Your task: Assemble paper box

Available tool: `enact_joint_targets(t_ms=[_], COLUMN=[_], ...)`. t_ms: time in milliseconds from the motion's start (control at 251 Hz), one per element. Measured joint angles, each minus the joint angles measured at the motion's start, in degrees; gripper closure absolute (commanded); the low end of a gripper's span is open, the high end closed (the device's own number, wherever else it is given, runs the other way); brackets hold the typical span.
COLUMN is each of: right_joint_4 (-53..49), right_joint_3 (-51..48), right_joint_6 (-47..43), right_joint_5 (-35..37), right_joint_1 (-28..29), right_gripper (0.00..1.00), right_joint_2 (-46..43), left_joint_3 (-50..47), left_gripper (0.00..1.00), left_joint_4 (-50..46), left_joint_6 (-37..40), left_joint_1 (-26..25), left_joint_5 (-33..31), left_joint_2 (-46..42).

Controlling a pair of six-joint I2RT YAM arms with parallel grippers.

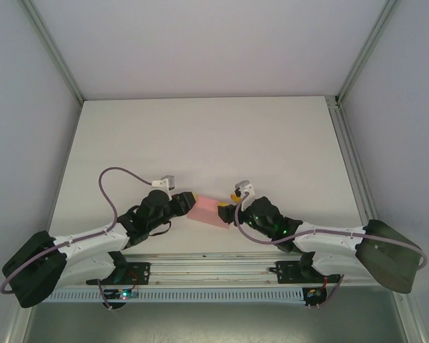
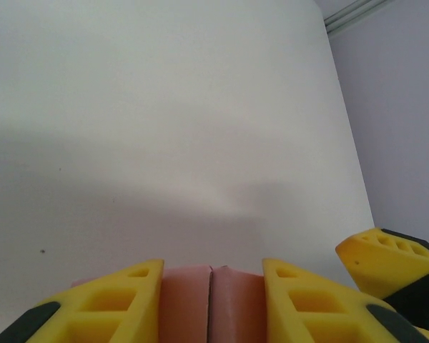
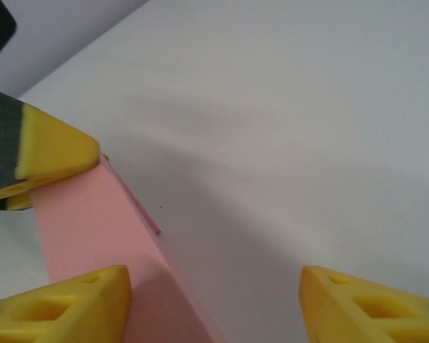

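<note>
The pink paper box (image 1: 207, 210) lies low over the white table near its front edge, between my two grippers. My left gripper (image 1: 189, 201) is shut on the box's left end. In the left wrist view both yellow fingers (image 2: 121, 304) press against the pink card (image 2: 186, 300), which has a seam down its middle. My right gripper (image 1: 234, 206) is at the box's right end and stands open. In the right wrist view the box (image 3: 86, 214) reaches in beside the left fingertip (image 3: 71, 300), and a wide gap is left to the other fingertip (image 3: 372, 300).
The white table (image 1: 200, 136) stretches away behind the grippers, bounded by grey walls and metal frame rails (image 1: 347, 143). The right gripper's yellow fingertip (image 2: 386, 261) shows at the right of the left wrist view. The left gripper's fingertip (image 3: 53, 150) shows at the upper left of the right wrist view.
</note>
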Motion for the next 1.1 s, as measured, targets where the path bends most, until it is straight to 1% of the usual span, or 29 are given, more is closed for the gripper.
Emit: enact_joint_targets(t_ms=[12,32,64,124,176,219,279,399,467,623,730,842,918,934,954,966,978,986,998,1034,1065,1085,1101], right_joint_4=[0.57,1.92,3.93,7.13,9.81,11.93,14.19,18.64,21.31,27.21,30.4,31.34,29.66,28.87,27.98,27.36,26.77,26.38,25.75,23.47,21.2,19.58,18.51], right_joint_3=[-0.13,-0.46,-0.85,-1.27,-1.62,-1.81,-1.99,-2.58,-2.84,-2.99,-3.26,-3.56,-3.39,-3.21,-2.93,-2.75,-2.58,-2.49,-2.32,-1.73,-1.09,-0.66,-0.35], right_joint_6=[0.0,0.0,0.09,-0.04,-0.11,-0.24,-0.24,-0.37,-0.44,-0.44,-0.46,-0.94,-1.49,-1.57,-1.64,-1.68,-1.73,-1.75,-1.75,-1.77,-1.75,-1.73,-1.73], right_joint_5=[-0.2,-0.57,-1.05,-1.95,-2.12,-2.38,-2.36,-2.29,-2.27,-2.67,-3.45,-4.17,-4.76,-4.92,-4.96,-5.01,-5.09,-5.11,-5.11,-5.07,-4.57,-4.13,-3.8], right_joint_1=[-0.09,-0.2,-0.28,-0.26,-0.39,-0.63,-0.68,-0.68,-0.68,-0.66,-0.61,-0.5,-0.5,-0.5,-0.5,-0.5,-0.5,-0.5,-0.5,-0.52,-0.57,-0.63,-0.68], right_gripper=[0.43,0.48,0.54,0.56,0.6,0.61,0.69,0.72,0.79,0.84,0.85,0.84,0.8,0.8,0.8,0.8,0.8,0.79,0.78,0.77,0.74,0.69,0.66], right_joint_2=[0.24,0.76,1.53,3.15,4.46,5.64,6.97,9.46,10.97,15.02,16.87,16.94,15.74,15.3,14.78,14.45,14.1,13.88,13.57,12.57,11.72,11.13,10.67], left_joint_3=[0.02,0.04,0.04,0.04,-0.02,-0.31,-1.05,-3.34,-4.11,-6.01,-7.23,-8.09,-8.28,-8.26,-8.26,-8.2,-8.15,-8.11,-8.02,-7.63,-7.17,-6.88,-6.58], left_gripper=[0.94,1.0,1.0,1.0,1.0,1.0,1.0,1.0,1.0,1.0,1.0,1.0,1.0,0.97,0.88,0.78,0.65,0.61,0.59,0.59,0.58,0.54,0.46], left_joint_4=[0.26,0.55,1.05,2.16,3.21,4.52,6.47,10.82,11.89,11.61,8.94,4.07,0.11,-0.76,-1.9,-2.58,-3.19,-3.72,-4.39,-6.47,-8.39,-9.38,-10.32], left_joint_6=[0.24,0.52,1.14,2.4,3.32,4.13,4.76,5.55,5.92,6.08,6.03,6.08,6.25,6.25,6.25,6.25,6.27,6.27,6.38,6.64,6.91,7.02,7.32], left_joint_1=[0.0,0.0,0.0,0.0,0.02,0.02,0.02,-0.07,-0.13,-0.17,-0.57,-1.31,-1.68,-1.75,-1.88,-1.97,-2.01,-2.08,-2.14,-2.32,-2.38,-2.43,-2.43], left_joint_5=[-0.04,-0.13,-0.22,-0.59,-1.2,-1.55,-2.03,-2.95,-3.43,-4.68,-5.25,-5.09,-4.59,-4.48,-4.39,-4.39,-4.39,-4.35,-4.33,-4.22,-3.89,-3.72,-3.52], left_joint_2=[0.22,0.44,0.85,1.73,2.4,2.97,3.37,3.37,3.1,-0.04,-4.13,-9.86,-13.68,-14.36,-15.37,-15.82,-16.28,-16.7,-17.05,-18.21,-18.99,-19.28,-19.45])
